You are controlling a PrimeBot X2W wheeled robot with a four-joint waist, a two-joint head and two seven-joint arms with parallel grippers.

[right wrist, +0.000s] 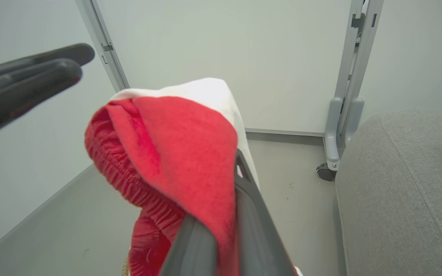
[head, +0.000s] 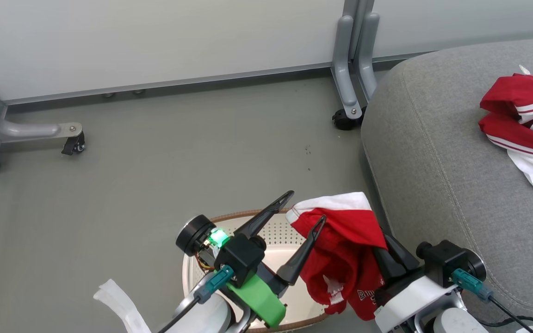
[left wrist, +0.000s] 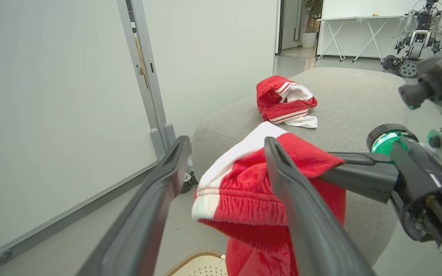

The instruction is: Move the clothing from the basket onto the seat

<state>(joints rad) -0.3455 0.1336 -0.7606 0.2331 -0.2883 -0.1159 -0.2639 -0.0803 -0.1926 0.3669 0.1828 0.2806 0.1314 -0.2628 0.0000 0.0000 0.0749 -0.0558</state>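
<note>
My right pincer (right wrist: 240, 199) is clamped on a red garment (head: 345, 245). Its white band flops over the fingertips, and the cloth hangs in the air above the basket (head: 229, 218). My left pincer (head: 306, 207) stands alongside, fingers spread wide with nothing between them. One finger crosses in front of the hanging cloth in the head view; I cannot tell whether it touches. The cream basket sits on the grey floor (head: 155, 162), just beside the rounded corner of the seat (head: 433, 162). On the seat, well apart from the held piece, lies the second red garment (head: 521, 125), crumpled, with its white stripes showing.
</note>
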